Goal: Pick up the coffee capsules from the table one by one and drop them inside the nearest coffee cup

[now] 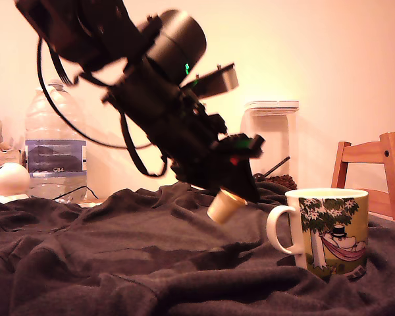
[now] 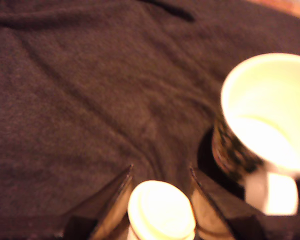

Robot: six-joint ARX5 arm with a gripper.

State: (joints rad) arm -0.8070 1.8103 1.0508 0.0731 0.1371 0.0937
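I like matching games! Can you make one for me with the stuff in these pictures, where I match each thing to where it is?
Things:
1. small cream-beige coffee capsule
2. white ceramic coffee cup with the tree picture
3. white ball-shaped figure
4. light wooden chair

Places:
A. far on the exterior view's left
B. behind the cup, on the exterior view's right
C. between the fingers of the black gripper, off the cloth
D. standing upright on the dark grey cloth

Pairs: 1-C, 2-D, 3-A, 4-B

Exterior: low, tabletop-level, side-on. Wrist: close, looking down. Both share mug [image 1: 332, 230] [image 2: 262, 115].
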